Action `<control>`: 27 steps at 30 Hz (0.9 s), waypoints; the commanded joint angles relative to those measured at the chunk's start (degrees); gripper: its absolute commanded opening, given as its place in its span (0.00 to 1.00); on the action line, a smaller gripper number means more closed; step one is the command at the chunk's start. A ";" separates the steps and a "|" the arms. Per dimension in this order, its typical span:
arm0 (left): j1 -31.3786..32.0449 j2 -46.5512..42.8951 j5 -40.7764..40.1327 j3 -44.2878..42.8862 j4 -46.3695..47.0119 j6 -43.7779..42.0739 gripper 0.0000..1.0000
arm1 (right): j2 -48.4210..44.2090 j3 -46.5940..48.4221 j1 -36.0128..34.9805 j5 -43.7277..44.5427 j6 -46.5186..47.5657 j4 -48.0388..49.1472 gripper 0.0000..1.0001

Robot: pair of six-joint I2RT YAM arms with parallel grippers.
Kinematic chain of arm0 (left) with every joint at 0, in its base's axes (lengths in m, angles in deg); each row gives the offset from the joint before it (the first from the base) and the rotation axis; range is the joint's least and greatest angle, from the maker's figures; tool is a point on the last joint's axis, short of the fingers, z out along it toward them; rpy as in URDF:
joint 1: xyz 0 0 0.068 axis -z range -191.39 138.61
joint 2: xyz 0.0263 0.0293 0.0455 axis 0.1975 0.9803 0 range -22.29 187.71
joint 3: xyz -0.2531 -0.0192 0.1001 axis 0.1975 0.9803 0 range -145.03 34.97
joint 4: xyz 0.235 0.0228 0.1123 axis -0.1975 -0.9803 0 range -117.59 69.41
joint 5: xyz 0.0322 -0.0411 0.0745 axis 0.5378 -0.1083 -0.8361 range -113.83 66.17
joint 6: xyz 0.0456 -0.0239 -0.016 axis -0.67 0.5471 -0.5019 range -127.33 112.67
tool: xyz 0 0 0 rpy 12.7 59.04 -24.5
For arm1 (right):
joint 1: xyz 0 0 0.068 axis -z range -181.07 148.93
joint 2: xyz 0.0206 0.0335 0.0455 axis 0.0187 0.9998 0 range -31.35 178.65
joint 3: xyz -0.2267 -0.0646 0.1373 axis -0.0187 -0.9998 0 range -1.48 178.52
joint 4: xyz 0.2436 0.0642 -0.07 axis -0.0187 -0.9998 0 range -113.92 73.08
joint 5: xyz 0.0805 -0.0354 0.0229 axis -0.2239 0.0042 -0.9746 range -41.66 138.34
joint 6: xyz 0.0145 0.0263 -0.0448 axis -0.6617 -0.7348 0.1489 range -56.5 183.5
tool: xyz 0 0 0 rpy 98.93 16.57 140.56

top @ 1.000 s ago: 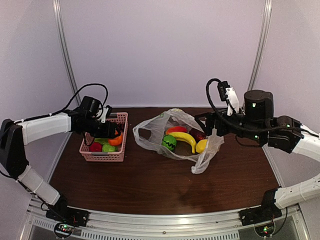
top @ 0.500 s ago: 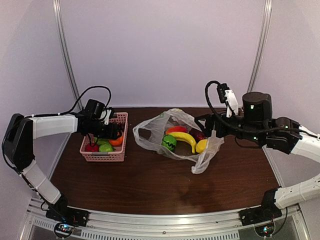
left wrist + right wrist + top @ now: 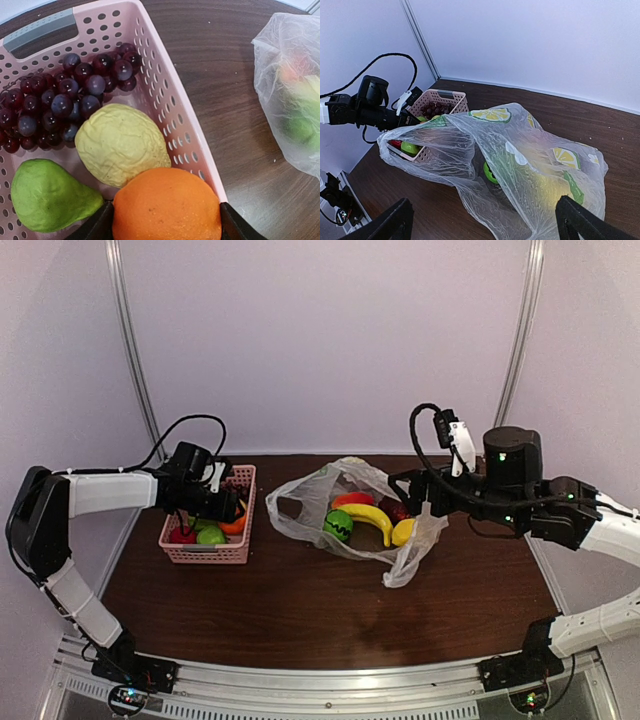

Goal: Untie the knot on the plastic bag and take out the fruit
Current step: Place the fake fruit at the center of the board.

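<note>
My left gripper [image 3: 166,225] is shut on the orange [image 3: 166,205] and holds it at the right wall of the pink basket [image 3: 165,65]. The top view shows the same hold [image 3: 233,522]. The clear plastic bag [image 3: 400,560] lies open in the middle of the table. No knot shows. Inside it are a banana [image 3: 368,517], a green ball with dark patches [image 3: 338,525] and a dark red round fruit [image 3: 393,508]. My right gripper [image 3: 485,225] is open wide and empty, high above the bag's right side [image 3: 520,150]. The green ball shows through the film [image 3: 490,172].
The basket [image 3: 208,553] stands at the left. It holds dark purple grapes [image 3: 65,95], a pale green round fruit [image 3: 120,142] and a green pear-shaped fruit [image 3: 50,195]. A red piece and a second yellow piece [image 3: 403,531] lie in the bag.
My left arm has shifted a little to the right and lower over the basket, still holding the orange. My right arm has hardly moved. The bag has not moved.
</note>
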 commanded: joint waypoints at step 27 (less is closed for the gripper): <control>0.33 -26.43 9.61 -0.97 -3.37 5.44 0.98 | -2.23 -1.23 0.31 -2.75 2.24 -0.91 0.97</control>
